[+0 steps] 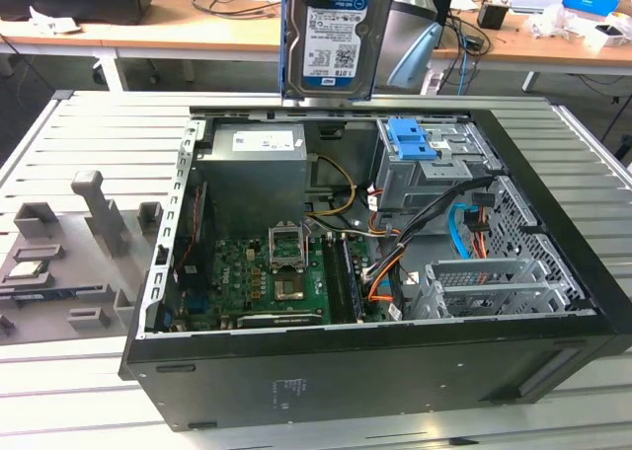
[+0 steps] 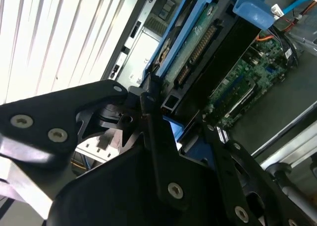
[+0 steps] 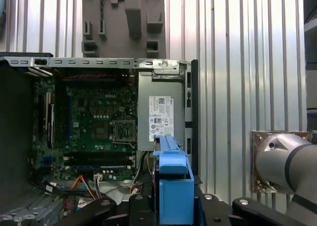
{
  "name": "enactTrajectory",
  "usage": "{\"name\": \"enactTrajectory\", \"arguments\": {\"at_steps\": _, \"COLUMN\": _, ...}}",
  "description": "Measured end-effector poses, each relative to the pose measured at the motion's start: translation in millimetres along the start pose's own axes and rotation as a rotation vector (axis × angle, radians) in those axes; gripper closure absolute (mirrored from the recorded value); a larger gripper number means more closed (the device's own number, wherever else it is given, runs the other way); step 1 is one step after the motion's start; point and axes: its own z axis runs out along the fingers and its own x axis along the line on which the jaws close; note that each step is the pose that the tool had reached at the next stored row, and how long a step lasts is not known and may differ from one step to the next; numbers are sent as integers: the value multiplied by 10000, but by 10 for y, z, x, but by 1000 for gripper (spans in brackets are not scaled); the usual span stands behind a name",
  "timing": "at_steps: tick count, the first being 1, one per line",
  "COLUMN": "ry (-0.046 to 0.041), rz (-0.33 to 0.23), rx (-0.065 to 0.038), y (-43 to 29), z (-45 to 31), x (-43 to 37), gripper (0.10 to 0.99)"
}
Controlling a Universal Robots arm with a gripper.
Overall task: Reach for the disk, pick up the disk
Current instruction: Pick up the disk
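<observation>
Disk [image 1: 326, 37] hangs upright above the open computer case [image 1: 395, 371], well clear of the grey drive cage [image 1: 420, 184]. Its white-and-blue barcode label faces the exterior view. In the first wrist view the gripper [image 3: 171, 206] is clamped on it from both sides.

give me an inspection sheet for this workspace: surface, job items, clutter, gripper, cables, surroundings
surface: slatted metal table carrying an open computer case.
job's things: the disk is upright in the air above the case, its label facing the exterior view.
clutter: grey fixture block on the table, to the exterior view's left of the case.
grippers: gripper shut on the disk, fingers flanking its blue rail.
cables: blue cable and orange wires inside the case.
surroundings: wooden benches behind, strewn with cables and boxes.
</observation>
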Motion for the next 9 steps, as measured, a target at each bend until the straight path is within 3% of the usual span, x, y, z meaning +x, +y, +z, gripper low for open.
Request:
{"name": "enactTrajectory", "arguments": {"at_steps": 3, "ry": -3, "rz": 1, "rx": 1, "y": -14, "z": 81, "x": 9, "gripper": 722}}
{"name": "enactTrajectory", "arguments": {"at_steps": 5, "ry": 2, "rz": 1, "rx": -1, "y": -16, "z": 98, "x": 38, "gripper": 722}}
{"name": "enactTrajectory", "arguments": {"at_steps": 9, "ry": 3, "rz": 0, "rx": -1, "y": -15, "z": 97, "x": 185, "gripper": 722}}
